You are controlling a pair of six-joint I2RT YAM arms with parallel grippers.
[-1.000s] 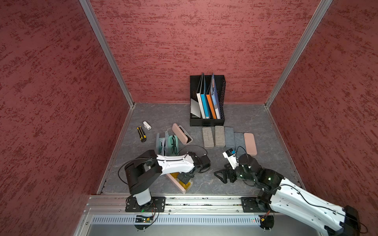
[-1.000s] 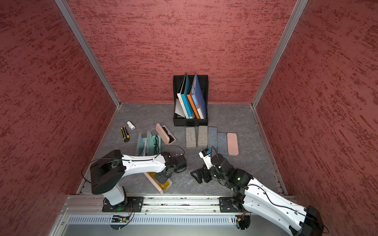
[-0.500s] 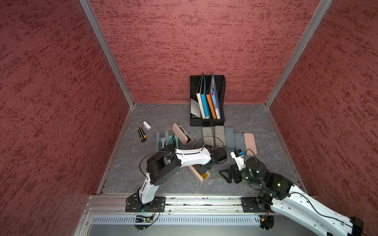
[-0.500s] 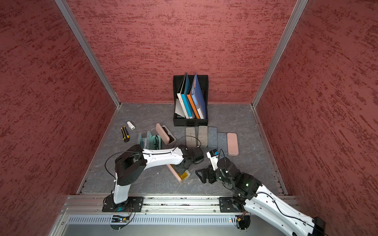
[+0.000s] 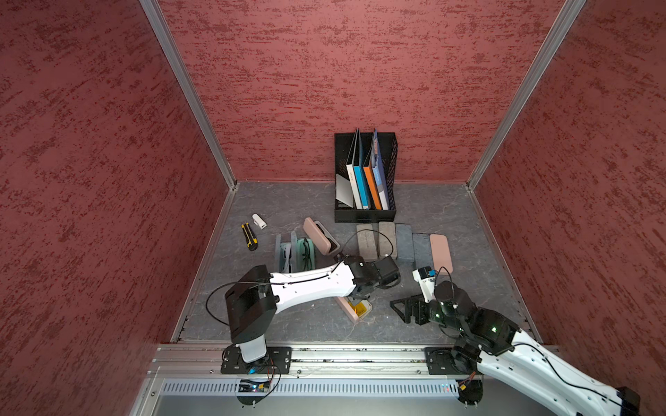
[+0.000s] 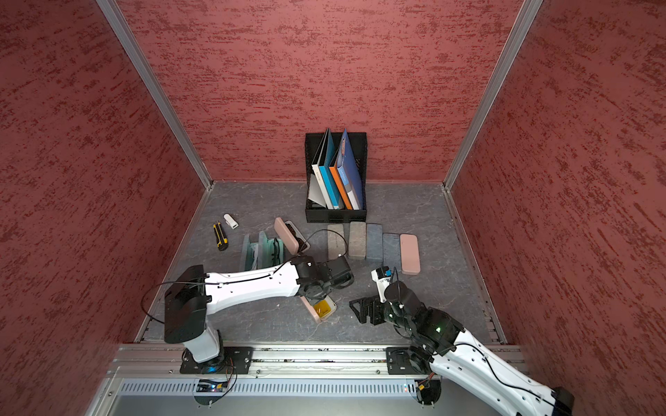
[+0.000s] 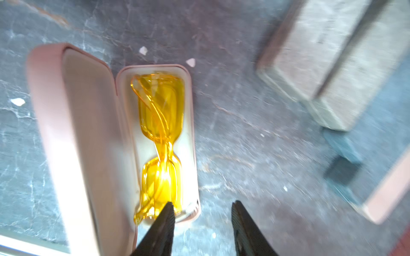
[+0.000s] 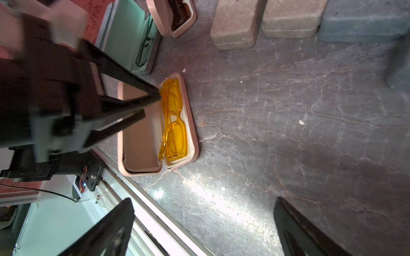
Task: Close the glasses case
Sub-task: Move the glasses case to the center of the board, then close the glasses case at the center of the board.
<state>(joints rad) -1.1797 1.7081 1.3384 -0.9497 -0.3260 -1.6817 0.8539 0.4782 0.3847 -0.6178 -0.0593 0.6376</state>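
The pink glasses case [image 7: 55,124] looks matt and smooth, the yellow glasses [image 7: 162,110] glossy translucent plastic (catching glare), the tabletop [image 7: 233,99] stone-veined with a faint sheen.

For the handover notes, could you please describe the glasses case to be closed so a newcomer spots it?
From the front rail, look just behind it, beneath the left gripper: an open pink case lies there. It alone holds yellow glasses.
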